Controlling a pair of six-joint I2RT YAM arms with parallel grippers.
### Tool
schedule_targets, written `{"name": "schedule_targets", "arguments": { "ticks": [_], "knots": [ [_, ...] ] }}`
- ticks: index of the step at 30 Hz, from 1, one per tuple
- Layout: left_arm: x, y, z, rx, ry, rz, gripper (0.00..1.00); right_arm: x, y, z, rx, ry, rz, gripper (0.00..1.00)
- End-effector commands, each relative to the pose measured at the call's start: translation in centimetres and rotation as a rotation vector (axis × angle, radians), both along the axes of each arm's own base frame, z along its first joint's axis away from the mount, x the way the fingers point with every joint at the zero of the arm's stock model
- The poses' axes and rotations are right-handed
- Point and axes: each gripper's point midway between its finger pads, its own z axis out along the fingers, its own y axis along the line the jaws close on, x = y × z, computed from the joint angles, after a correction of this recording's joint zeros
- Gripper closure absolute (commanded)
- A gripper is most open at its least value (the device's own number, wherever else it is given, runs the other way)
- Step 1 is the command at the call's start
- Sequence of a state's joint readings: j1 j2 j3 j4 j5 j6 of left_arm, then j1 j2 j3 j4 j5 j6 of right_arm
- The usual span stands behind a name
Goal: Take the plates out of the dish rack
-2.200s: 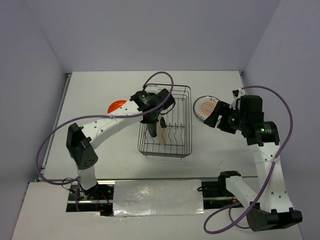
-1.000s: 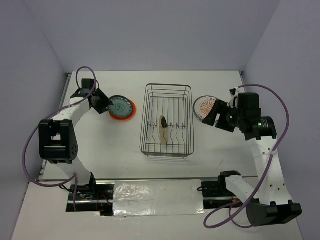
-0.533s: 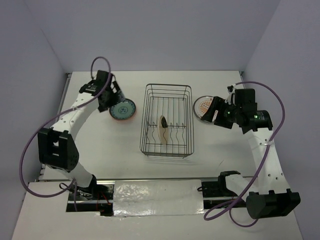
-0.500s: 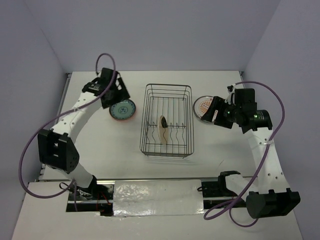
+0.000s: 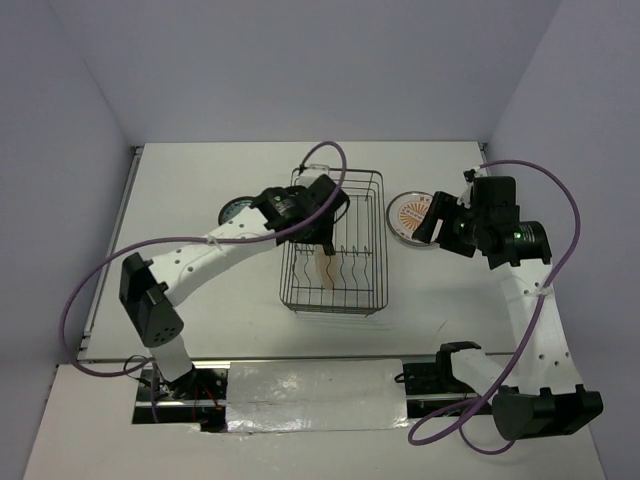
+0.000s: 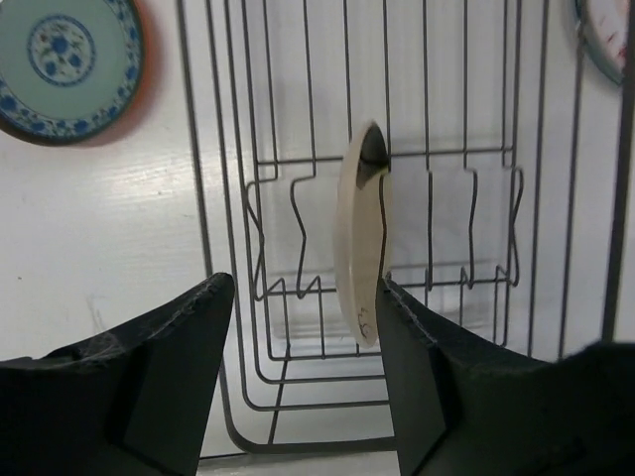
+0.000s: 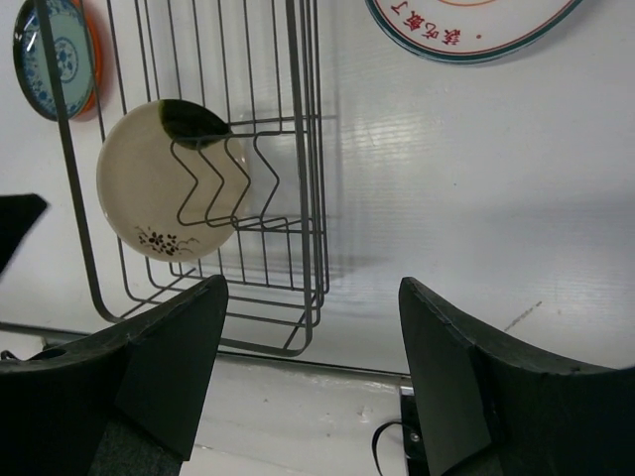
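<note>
Black and spread wide with nothing between them, the left fingers point(image 6: 164, 382) hang above the dish rack point(image 6: 248, 327). They frame the cream plate point(image 6: 359, 248) that stands on edge among the prongs inside it, and do not touch it. The right fingers point(image 7: 164, 367) are likewise parted and empty, held over bare table point(image 7: 446, 198) just to the right of the rack. The job looks mostly done. Left of the rack a blue-patterned plate point(image 6: 64, 45) lies on an orange-red plate point(image 7: 91, 69), and right of the rack lies a white plate point(image 5: 410, 215) with reddish marks round its rim. The cream plate is the only one visible inside the rack, so it is probably the last to lift out, and the left arm seems best placed to take it. The left wrist view gives that plate edge-on, a thin upright sliver with a dark patch at its top, which is the line a grasp would need. The right wrist view shows its round face instead, with the dark patch at the upper rim, a small dark sprig low down, and the zigzag prongs crossing in front of it. Only the top external view shows the orange sunburst centre of the white plate and how the left arm hides part of the pair of plates left of the rack.
</note>
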State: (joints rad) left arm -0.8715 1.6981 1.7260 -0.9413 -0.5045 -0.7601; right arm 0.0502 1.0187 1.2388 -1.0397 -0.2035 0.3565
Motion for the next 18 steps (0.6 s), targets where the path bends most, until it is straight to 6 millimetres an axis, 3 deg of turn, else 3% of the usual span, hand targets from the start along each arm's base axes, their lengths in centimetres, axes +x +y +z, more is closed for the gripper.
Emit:
{"name": "schedule_targets", "arguments": {
  "ticks": [1, 5, 12, 18],
  "knots": [
    [-1.1, -0.5, -1.8, 0.062, 0.032, 0.018, 0.29, -0.9, -0.5, 1.3, -0.036, -0.049, -0.002, 0.23],
    [-2.1, -2.4, -4.4, 0.047, 0.081, -0.019, 0.30, -1.5, -0.4, 0.6, -0.028, -0.041, 0.008, 0.23],
    [-2.3, -1.7, -8.4, 0.134, 0.140, 0.050, 0.45, -2.1, 0.0, 0.4, -0.012, -0.049, 0.026, 0.23],
    [-2.0, -2.1, -10.2, 0.146, 0.147, 0.056, 0.58, -2.2, 0.3, 0.5, 0.004, -0.052, 0.034, 0.23]
  ]
}}
